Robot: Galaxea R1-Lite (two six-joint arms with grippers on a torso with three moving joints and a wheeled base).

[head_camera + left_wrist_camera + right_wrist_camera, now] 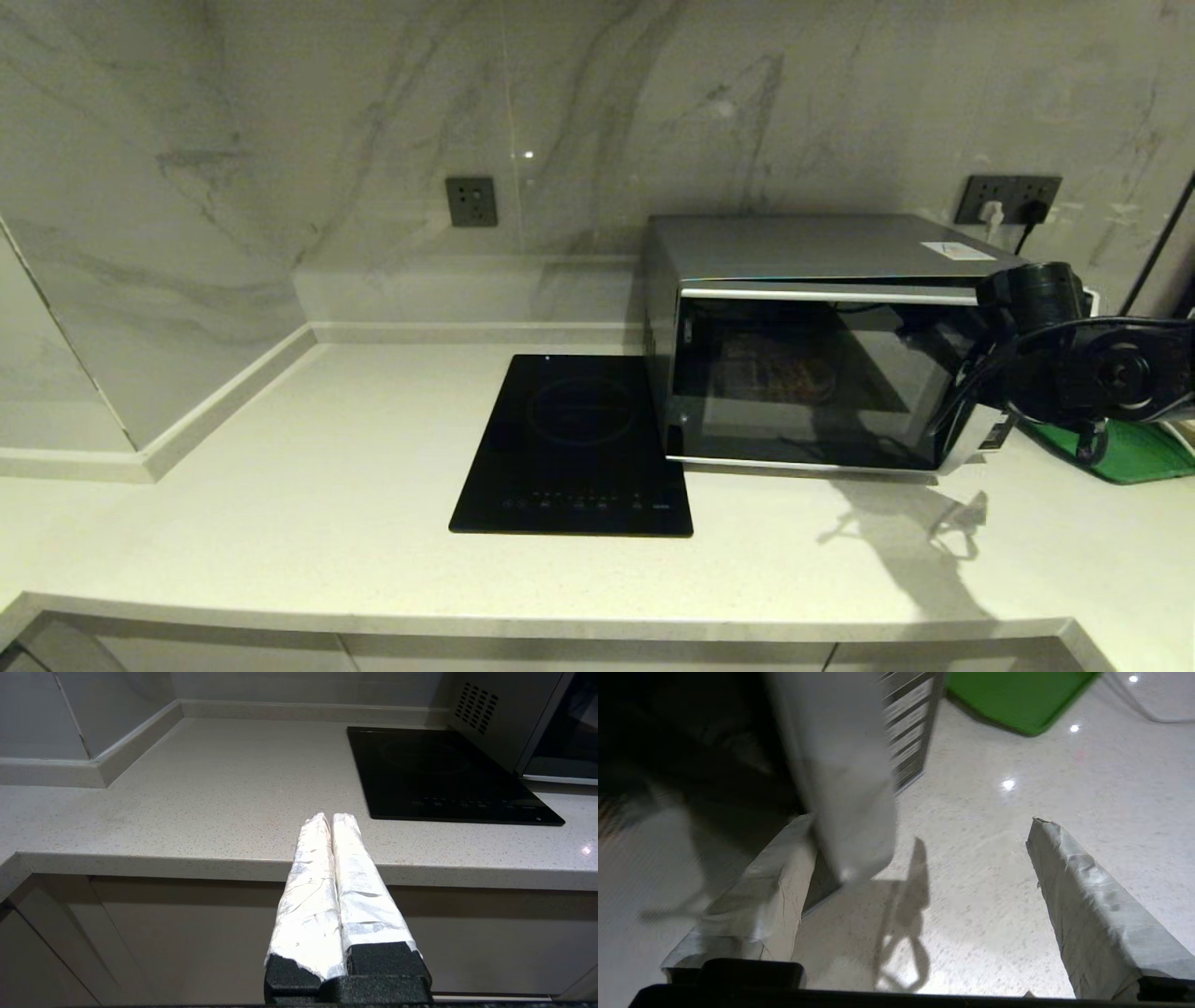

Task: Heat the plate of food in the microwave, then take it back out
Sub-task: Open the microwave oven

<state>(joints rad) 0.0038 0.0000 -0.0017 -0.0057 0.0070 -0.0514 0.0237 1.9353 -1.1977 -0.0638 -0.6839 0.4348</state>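
R gripper (920,858): jaws spread wide, nothing held between them; both taped fingers (1087,905) seen in the R wrist view, one close against the lower front R corner of the microwave (803,364), the other out over bare tabletop (280,523); whether the near finger actually touches the casing cannot be told; R arm (1092,373) comes in from the R edge of the head view, level w/ the microwave's R front, covering the control-panel side; its shadow lies on the tabletop just in front of the appliance. L gripper (332,819): jaws pressed together, taped fingers side by side, nothing between them; it sits raised over the front edge of the tabletop, well apart from the work, pointing toward the cooktop (574,448); L arm not seen in the head view. Microwave: stands on the tabletop toward the R, against the back wall, door slightly ajar, dark glass facing front. Plate of food (780,373): inside the microwave, dimly visible through the door glass, approx. centre of the cavity; detail of contents hard to make out. Cooktop: flat black glass, lies just beside the microwave's L side, its R edge close to the casing. Green tray (1134,453): on the tabletop to the R of the microwave, partly behind the R arm. Wall sockets (471,201) on the marble back wall; R-hand socket has plugs in it.
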